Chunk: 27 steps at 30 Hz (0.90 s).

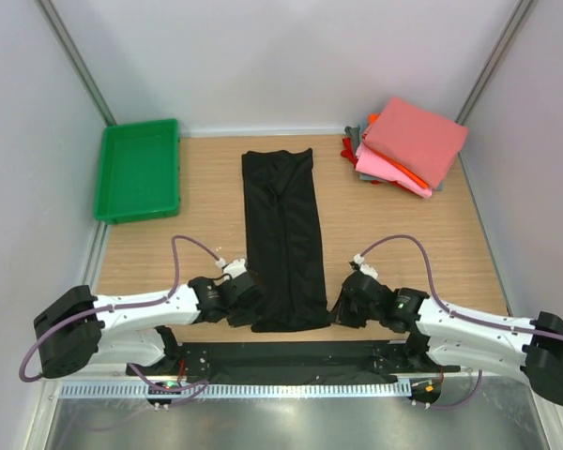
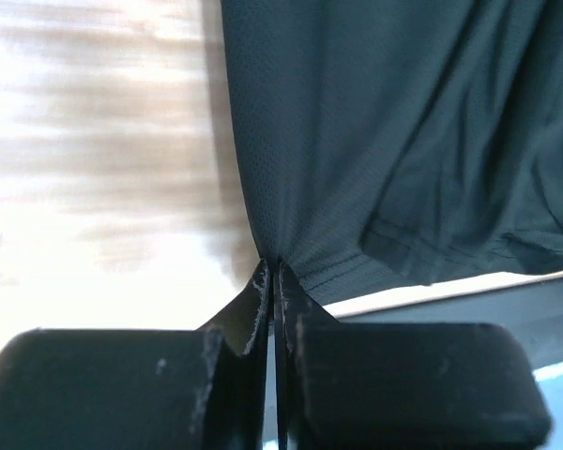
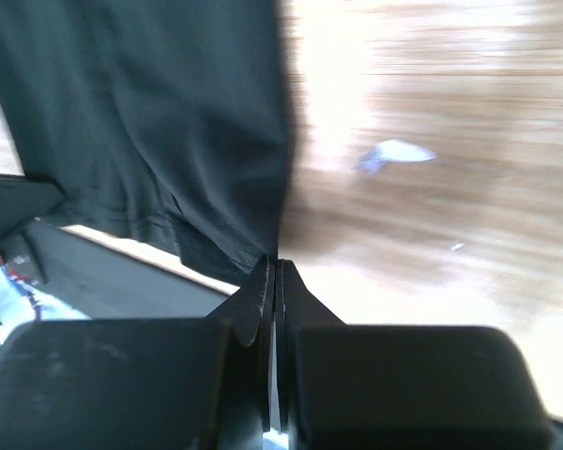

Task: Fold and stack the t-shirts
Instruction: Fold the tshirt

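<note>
1. Left wrist view: Left fingers [image 2: 255, 305] sit nearest the lens. They are pressed together with no gap and pinch the near left hem corner of the black t-shirt [image 2: 403, 141]. The cloth fans up and away from the pinch. The pale wooden surface [image 2: 94, 141] shows to its left.
2. Right wrist view: the right fingers [image 3: 255, 300] are likewise closed tight, on the opposite hem corner. The cloth hangs to their left, with bare wood to their right.
3. Top external view: the black shirt lies as a long narrow strip down the middle, its hem end toward the arm bases. One arm holds each near corner. No sleeve sticks out at either side, so the lengthwise folds appear to be done.
4. Top external view: the folded stack [image 1: 408, 145] sits at the far right corner with a salmon-pink shirt on top. Pink, orange, red and grey edges show beneath it. The green tray [image 1: 138, 169] stands at the far left, well apart from the shirts.
5. Progress, as judged: several shirts are folded and stacked. The black one is about half folded. What probably remains is to carry the hem toward the far end and then place the shirt on the stack.
</note>
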### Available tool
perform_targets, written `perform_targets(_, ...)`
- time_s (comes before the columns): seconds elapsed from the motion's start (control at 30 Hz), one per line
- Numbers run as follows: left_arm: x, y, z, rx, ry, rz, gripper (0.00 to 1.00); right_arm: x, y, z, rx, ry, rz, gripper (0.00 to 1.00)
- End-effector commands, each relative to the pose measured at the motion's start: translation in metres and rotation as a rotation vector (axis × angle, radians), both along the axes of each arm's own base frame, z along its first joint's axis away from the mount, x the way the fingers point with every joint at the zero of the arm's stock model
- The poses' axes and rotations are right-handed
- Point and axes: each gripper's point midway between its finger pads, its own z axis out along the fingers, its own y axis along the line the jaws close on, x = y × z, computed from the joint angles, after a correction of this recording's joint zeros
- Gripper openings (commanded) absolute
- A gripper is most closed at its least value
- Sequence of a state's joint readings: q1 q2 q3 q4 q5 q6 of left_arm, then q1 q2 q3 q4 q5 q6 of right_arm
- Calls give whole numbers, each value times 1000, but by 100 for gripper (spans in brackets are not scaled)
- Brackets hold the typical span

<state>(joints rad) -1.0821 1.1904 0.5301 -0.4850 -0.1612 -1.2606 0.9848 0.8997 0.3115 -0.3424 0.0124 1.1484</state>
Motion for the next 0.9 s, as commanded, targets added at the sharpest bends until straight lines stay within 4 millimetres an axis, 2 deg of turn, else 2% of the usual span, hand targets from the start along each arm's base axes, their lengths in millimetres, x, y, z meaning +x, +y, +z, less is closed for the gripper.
perform_targets(0.0,5,6,26,43,-42,46,0,14,9,36,21,-83,-24,1)
perform_targets(0.13,4,8,38,43,-46,51,0,22,19,59,40,-123,-16,1)
perform_targets(0.2,5,9,48,39,-52,54,0,25,21,64,30,-134,-13,1)
perform_targets(0.3,12,11,67,40,-94,66,0,36,27,77,19,-176,-11,1)
perform_targets(0.33,17,17,71,73,-122,66,1,41,33,89,27,-198,-9,1)
perform_targets(0.37,21,14,81,66,-141,64,1,45,34,89,-1,-210,7,1)
perform_targets(0.4,25,14,84,75,-150,56,2,52,26,88,-66,-233,-11,1)
perform_targets(0.43,30,18,83,107,-147,46,2,60,31,102,-67,-260,-15,1)
perform_targets(0.47,35,16,89,104,-151,44,2,64,32,106,-86,-277,-11,1)
perform_targets(0.5,39,17,91,114,-147,35,1,68,31,100,-137,-278,10,1)
perform_targets(0.53,48,21,91,126,-139,54,1,79,34,111,-142,-303,-1,1)
perform_targets(0.6,58,19,97,132,-136,29,1,90,36,106,-196,-307,23,1)
perform_targets(0.63,70,21,103,130,-144,31,1,101,38,114,-194,-313,8,1)
perform_targets(0.73,94,29,112,129,-145,61,1,123,43,119,-216,-317,27,1)
perform_targets(0.87,129,30,129,126,-163,66,1,162,36,129,-240,-328,-1,1)
